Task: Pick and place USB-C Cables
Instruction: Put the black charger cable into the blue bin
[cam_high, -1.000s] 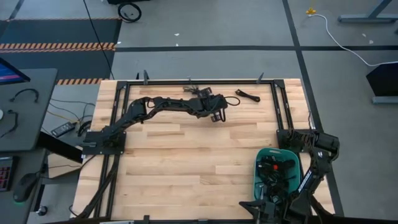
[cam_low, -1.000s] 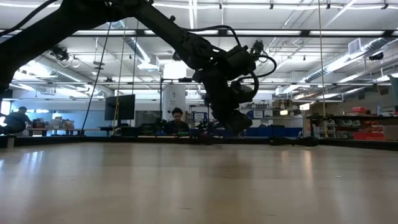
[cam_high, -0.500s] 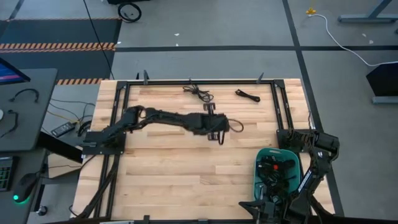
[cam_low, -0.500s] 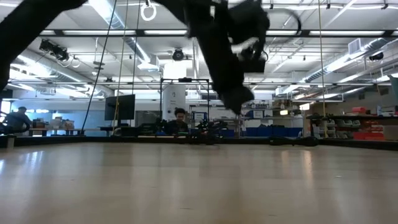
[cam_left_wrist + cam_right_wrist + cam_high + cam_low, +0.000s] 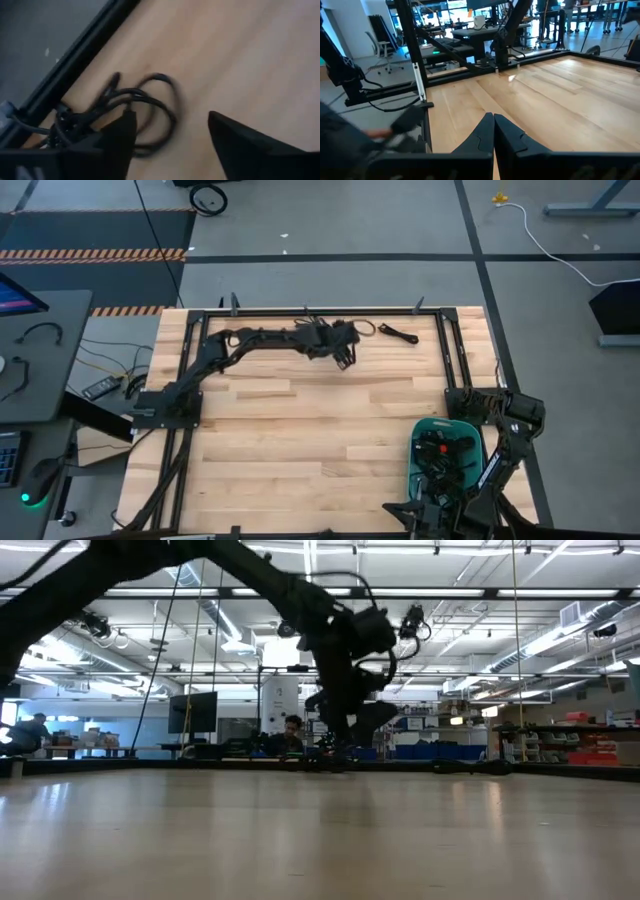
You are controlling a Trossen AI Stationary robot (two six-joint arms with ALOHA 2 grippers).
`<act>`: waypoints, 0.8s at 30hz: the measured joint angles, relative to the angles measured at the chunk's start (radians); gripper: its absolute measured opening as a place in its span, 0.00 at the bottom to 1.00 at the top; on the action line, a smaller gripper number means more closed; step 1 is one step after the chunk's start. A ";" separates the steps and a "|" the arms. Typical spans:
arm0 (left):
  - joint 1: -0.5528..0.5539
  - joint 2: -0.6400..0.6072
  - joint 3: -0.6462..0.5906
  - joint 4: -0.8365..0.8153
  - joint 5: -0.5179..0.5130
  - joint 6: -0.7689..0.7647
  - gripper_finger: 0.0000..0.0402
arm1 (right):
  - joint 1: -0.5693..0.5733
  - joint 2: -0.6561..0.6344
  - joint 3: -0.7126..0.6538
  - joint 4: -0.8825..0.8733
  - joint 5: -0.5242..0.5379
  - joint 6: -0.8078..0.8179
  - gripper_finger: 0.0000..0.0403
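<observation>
- Left gripper [image 5: 345,358] out at far edge of table [image 5: 300,430], fingers [image 5: 120,135] spread apart, nothing between them.
- Loose cable [image 5: 145,107] on the wood just ahead of left fingertips, loops reaching in front of one finger; touching or not, cannot tell. In high view the tangle [image 5: 325,330] sits right by the gripper, against the black frame rail [image 5: 320,310].
- Second cable [image 5: 398,333], a short bundle, on the table beyond the gripper toward the right side, well apart from it.
- Two cables counted loose on the table. More dark cords in green bin [image 5: 421,430] at the near right corner; count there not readable.
- Right gripper [image 5: 493,131] parked at near right corner by the bin, fingers pressed together, holding nothing.
- Low view: left gripper [image 5: 345,735] hanging just above the far table edge; person [image 5: 290,735] seated in the room behind.
</observation>
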State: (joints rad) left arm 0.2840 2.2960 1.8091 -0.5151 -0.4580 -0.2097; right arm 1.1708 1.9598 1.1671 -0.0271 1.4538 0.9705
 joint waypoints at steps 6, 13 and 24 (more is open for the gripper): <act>0.023 0.024 0.000 0.041 -0.138 0.010 0.67 | -0.005 0.000 0.000 0.004 -0.001 0.002 0.01; 0.028 0.027 0.000 -0.022 -0.150 0.095 0.38 | -0.009 0.000 0.000 0.008 -0.002 -0.001 0.01; -0.013 0.013 -0.001 -0.142 -0.100 0.196 0.02 | 0.000 -0.001 0.000 0.059 -0.008 -0.005 0.01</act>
State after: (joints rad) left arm 0.2709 2.3095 1.8084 -0.6574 -0.5575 -0.0135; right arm 1.1705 1.9591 1.1675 0.0318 1.4456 0.9653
